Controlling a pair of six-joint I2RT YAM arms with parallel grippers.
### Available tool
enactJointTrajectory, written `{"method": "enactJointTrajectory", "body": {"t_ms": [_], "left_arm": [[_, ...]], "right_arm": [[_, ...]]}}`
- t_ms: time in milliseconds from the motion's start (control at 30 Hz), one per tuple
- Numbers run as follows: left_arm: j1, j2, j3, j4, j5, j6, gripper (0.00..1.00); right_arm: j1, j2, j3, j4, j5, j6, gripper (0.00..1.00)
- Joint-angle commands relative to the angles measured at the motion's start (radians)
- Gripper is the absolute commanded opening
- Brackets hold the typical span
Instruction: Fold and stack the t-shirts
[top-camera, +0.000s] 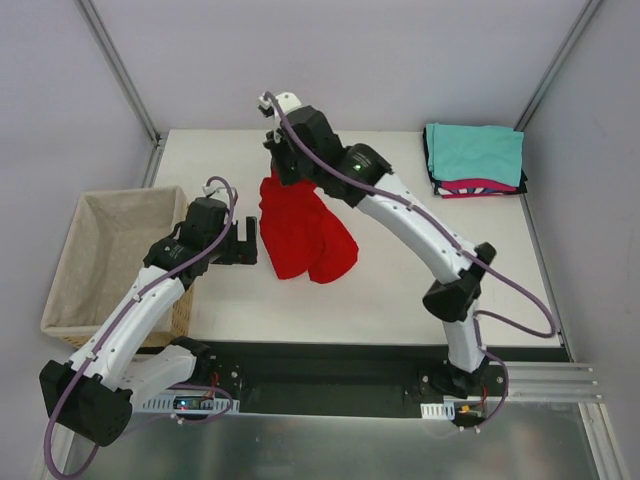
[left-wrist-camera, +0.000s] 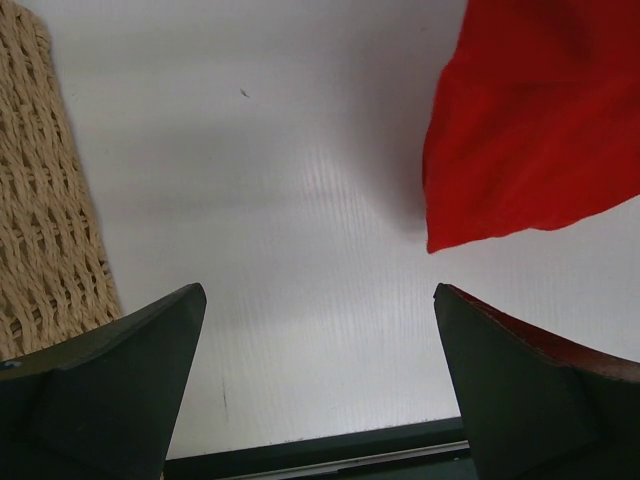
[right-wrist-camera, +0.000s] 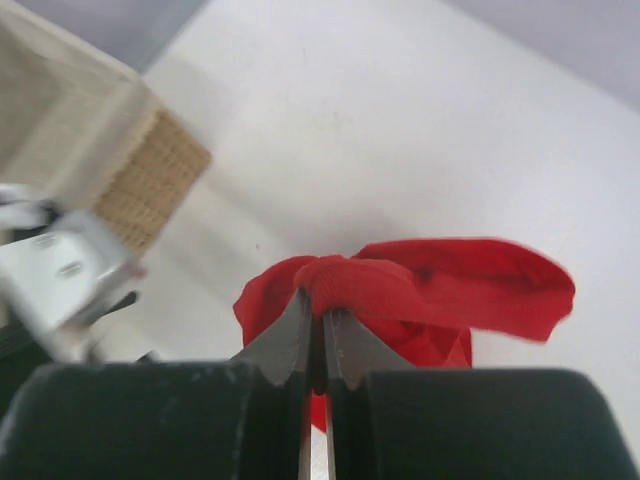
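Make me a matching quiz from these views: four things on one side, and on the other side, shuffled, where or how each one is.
Things:
1. red shirt
2. teal shirt
3. basket
4. left gripper

Place or state:
A. open, holding nothing
B. on top of the pile at the far right
C. at the left edge of the top view
D. pinched in the right gripper

Pairs: 1-D, 2-B, 3-C, 4-A
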Motion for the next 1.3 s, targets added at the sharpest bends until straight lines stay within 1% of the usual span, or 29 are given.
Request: {"method": "enactJointTrajectory", "body": {"t_ms": [0, 67, 167, 333, 367, 433, 533, 600, 633, 667, 733, 767, 867, 900, 967, 1000, 1033, 1067, 1100, 1133, 1167, 1200, 1233, 1267], "left_arm": [[-0.003, -0.018, -0.004, 0.004, -0.025, -0.011, 0.99], [-0.003, -0.018, -0.004, 0.004, -0.027, -0.011, 0.99], [-0.003, -0.02, -0.006, 0.006, -0.03, -0.011, 0.99], [-0.003, -0.021, -0.006, 0.004, -0.034, -0.013, 0.99], [-0.003, -0.023, -0.006, 0.004, -0.037, -0.013, 0.99], [-0.003, -0.029, -0.007, 0.004, -0.042, -0.013, 0.99], [-0.003, -0.04, -0.01, 0.004, -0.047, -0.013, 0.99], [-0.003, -0.04, -0.012, 0.004, -0.051, -0.013, 0.99], [-0.003, -0.04, -0.012, 0.004, -0.05, -0.013, 0.99], [-0.003, -0.04, -0.01, 0.004, -0.048, -0.013, 0.99], [-0.003, -0.04, -0.01, 0.003, -0.047, -0.013, 0.99], [-0.003, -0.041, -0.01, 0.004, -0.045, -0.011, 0.99], [-0.003, -0.045, -0.009, 0.003, -0.041, -0.013, 0.99], [-0.003, -0.046, -0.01, 0.004, -0.041, -0.013, 0.99], [-0.003, -0.045, -0.009, 0.004, -0.041, -0.013, 0.99], [-0.003, -0.043, -0.009, 0.004, -0.039, -0.013, 0.99], [-0.003, -0.043, -0.009, 0.004, -0.041, -0.013, 0.99], [-0.003, -0.044, -0.009, 0.004, -0.041, -0.011, 0.99], [-0.003, -0.046, -0.009, 0.004, -0.041, -0.011, 0.99], [-0.003, -0.048, -0.01, 0.003, -0.042, -0.011, 0.99], [-0.003, -0.052, -0.01, 0.004, -0.044, -0.011, 0.99], [-0.003, -0.057, -0.01, 0.004, -0.045, -0.011, 0.99], [-0.003, -0.057, -0.012, 0.004, -0.047, -0.011, 0.99], [-0.003, -0.058, -0.012, 0.004, -0.048, -0.011, 0.99]], "right_arm": [[0.06, -0.259, -0.028, 0.124, 0.087, -0.139, 0.01], [0.091, -0.32, -0.021, 0.147, 0.125, -0.169, 0.01], [0.119, -0.368, 0.007, 0.173, 0.165, -0.206, 0.01], [0.149, -0.402, 0.102, 0.265, 0.231, -0.327, 0.01], [0.151, -0.412, 0.101, 0.312, 0.252, -0.341, 0.01], [0.149, -0.448, 0.078, 0.351, 0.26, -0.361, 0.01], [0.157, -0.517, -0.003, 0.466, 0.231, -0.367, 0.01], [0.166, -0.512, 0.041, 0.46, 0.228, -0.383, 0.01], [0.177, -0.493, 0.088, 0.439, 0.24, -0.411, 0.01], [0.178, -0.491, 0.088, 0.429, 0.271, -0.419, 0.01], [0.18, -0.498, 0.043, 0.414, 0.317, -0.43, 0.01], [0.179, -0.523, -0.059, 0.414, 0.382, -0.43, 0.01], [0.177, -0.573, -0.245, 0.455, 0.493, -0.423, 0.01], [0.175, -0.583, -0.349, 0.467, 0.502, -0.41, 0.01], [0.166, -0.577, -0.39, 0.466, 0.498, -0.375, 0.01], [0.166, -0.563, -0.364, 0.458, 0.496, -0.358, 0.01], [0.165, -0.545, -0.326, 0.416, 0.487, -0.355, 0.01], [0.166, -0.516, -0.262, 0.383, 0.469, -0.353, 0.01], [0.171, -0.456, -0.129, 0.353, 0.461, -0.357, 0.01], [0.177, -0.422, -0.047, 0.307, 0.451, -0.367, 0.01], [0.186, -0.393, 0.016, 0.297, 0.437, -0.389, 0.01], [0.214, -0.35, 0.066, 0.303, 0.437, -0.413, 0.01], [0.229, -0.339, 0.137, 0.346, 0.438, -0.479, 0.01], [0.247, -0.333, 0.147, 0.381, 0.459, -0.516, 0.01]]}}
